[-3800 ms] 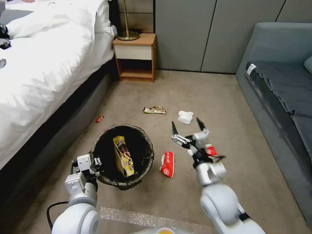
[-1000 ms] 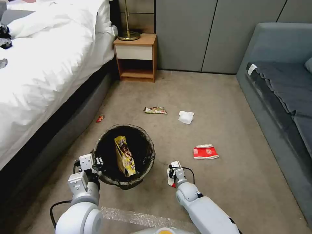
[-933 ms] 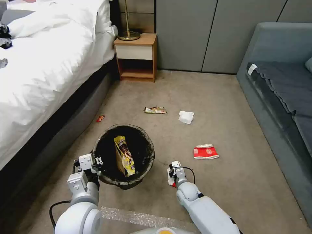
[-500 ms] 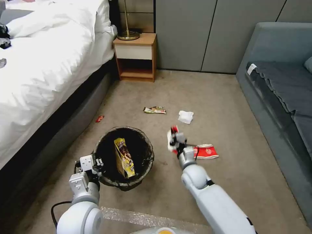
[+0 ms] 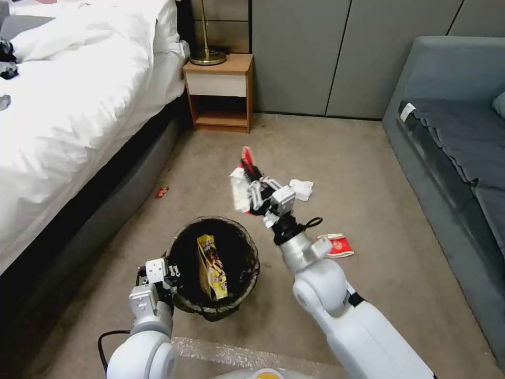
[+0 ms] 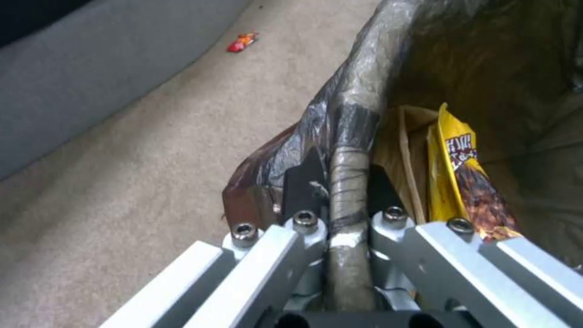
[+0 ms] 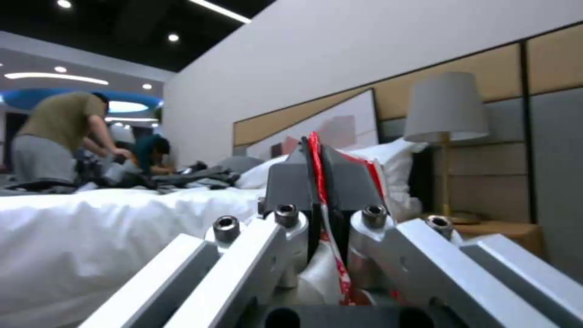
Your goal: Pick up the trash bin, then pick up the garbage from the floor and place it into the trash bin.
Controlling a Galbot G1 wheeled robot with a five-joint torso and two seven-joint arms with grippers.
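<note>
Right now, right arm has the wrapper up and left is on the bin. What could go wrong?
1. The right gripper pinches the red and white wrapper by a thin edge and is beyond the trash bin, not over its opening; released here, it would likely land on the carpet.
2. The left gripper clamps only the bin's bagged rim; the liner might slip.
3. The upright yellow snack bag could deflect the wrapper.

Red-and-white wrapper (image 5: 241,185), yellow-and-brown snack bag (image 5: 211,266), dark-lined trash bin (image 5: 247,251), beige carpet (image 5: 347,158), perhaps grey sofa (image 5: 457,131).
</note>
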